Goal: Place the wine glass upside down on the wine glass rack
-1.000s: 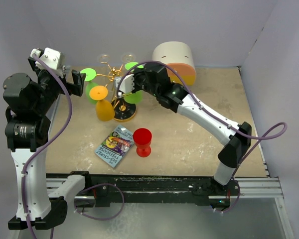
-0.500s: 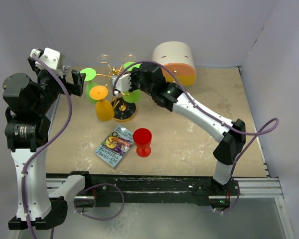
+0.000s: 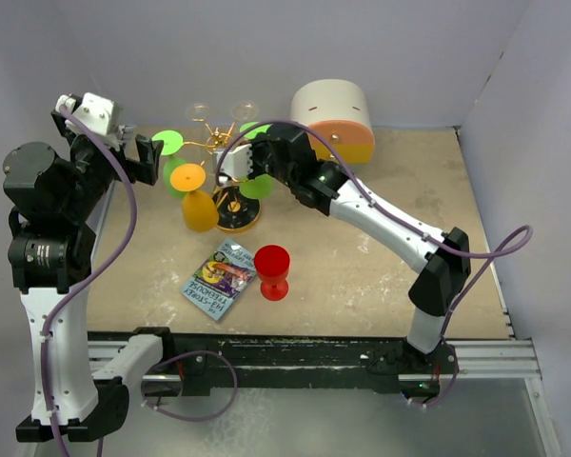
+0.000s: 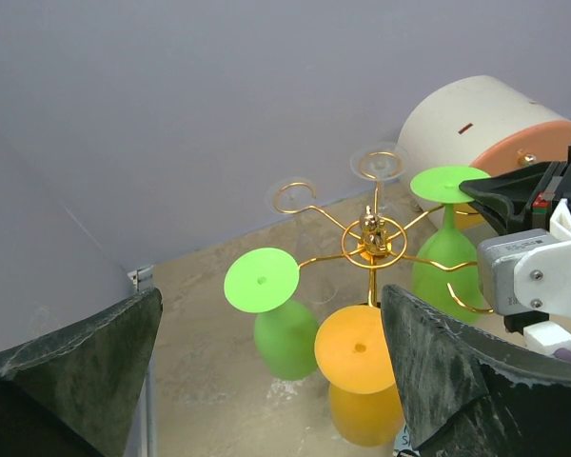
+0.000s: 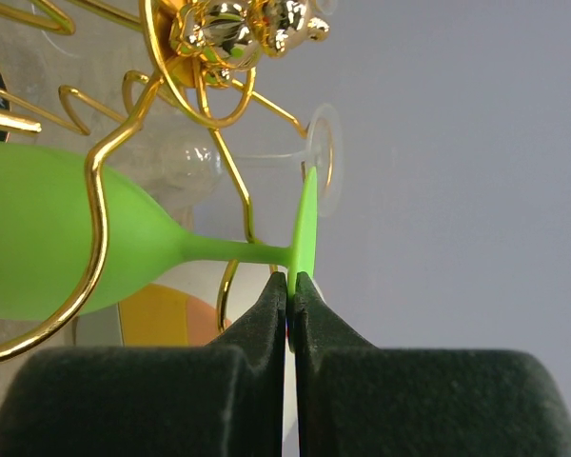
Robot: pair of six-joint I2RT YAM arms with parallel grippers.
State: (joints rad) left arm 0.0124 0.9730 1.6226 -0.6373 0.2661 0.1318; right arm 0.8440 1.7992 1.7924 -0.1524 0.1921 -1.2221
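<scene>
The gold wire wine glass rack (image 3: 216, 145) stands at the back left on a round black base (image 3: 236, 219); its hub also shows in the left wrist view (image 4: 371, 238) and the right wrist view (image 5: 230, 29). My right gripper (image 3: 249, 160) is shut on the edge of the flat foot of a green wine glass (image 5: 76, 238). That glass is upside down, its stem beside a gold loop. It also shows in the left wrist view (image 4: 447, 257). My left gripper (image 3: 150, 157) is open and empty, left of the rack.
A second green glass (image 4: 284, 328) and an orange glass (image 3: 200, 209) hang upside down on the rack, with clear glasses (image 3: 198, 111) at its back. A red glass (image 3: 272, 271) and a booklet (image 3: 219, 279) are on the table. A white-and-orange box (image 3: 333, 114) stands at the back.
My right arm has shifted slightly left at the rack, still holding the green glass by its foot. The left arm has not moved.
</scene>
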